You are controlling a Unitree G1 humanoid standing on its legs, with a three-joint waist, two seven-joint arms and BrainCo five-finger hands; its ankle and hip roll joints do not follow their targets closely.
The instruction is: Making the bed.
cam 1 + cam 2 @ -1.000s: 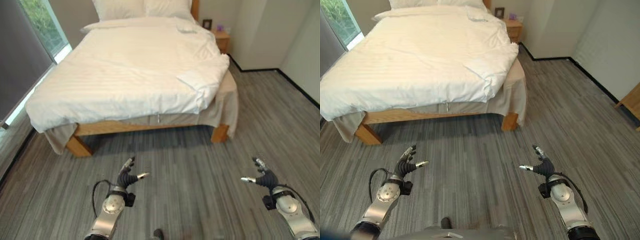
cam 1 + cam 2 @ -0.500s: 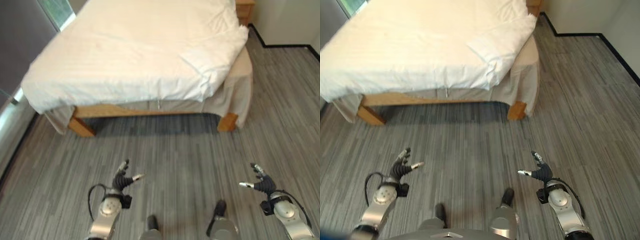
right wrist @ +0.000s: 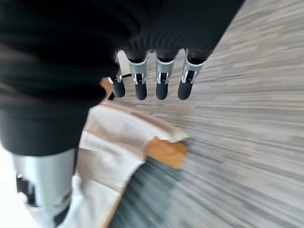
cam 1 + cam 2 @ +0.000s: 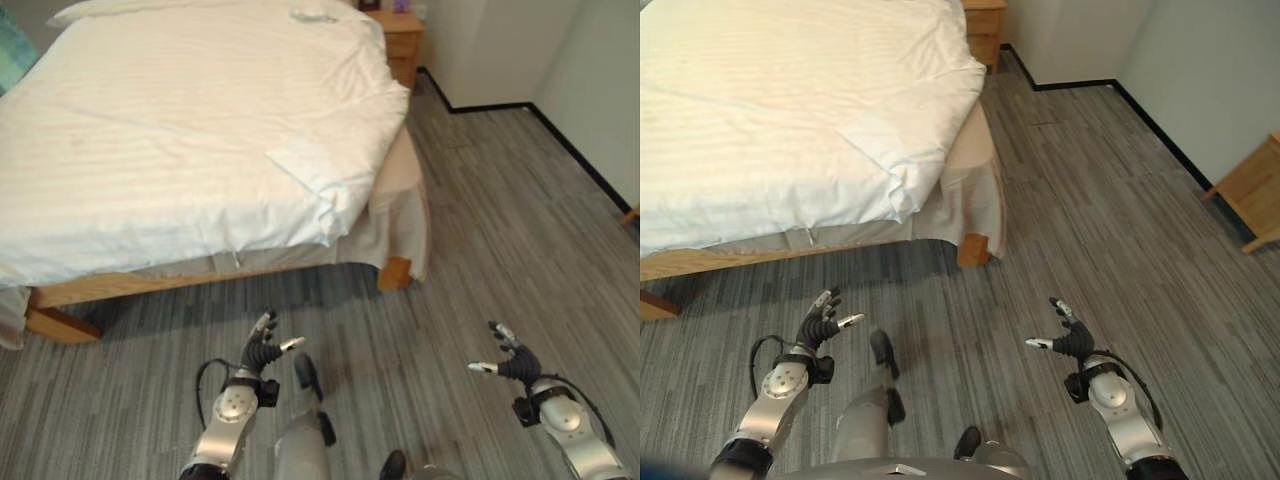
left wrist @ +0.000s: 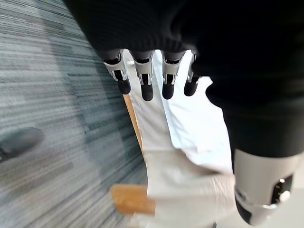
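I hold my left hand (image 4: pixel 262 352) and right hand (image 4: pixel 508 363) low over the grey floor (image 4: pixel 480 250), fingers relaxed, grasping nothing. Ahead, well apart, the white duvet (image 4: pixel 190 130) droops at the bed's near corner. I should approach squarely, then reach for that corner.

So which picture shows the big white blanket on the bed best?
The left eye view: the white blanket spreads over nearly the whole bed there, folded corner included. The right eye view shows it too, cut off at the left edge. The two wrist views catch just a slice of it past each hand's fingers.
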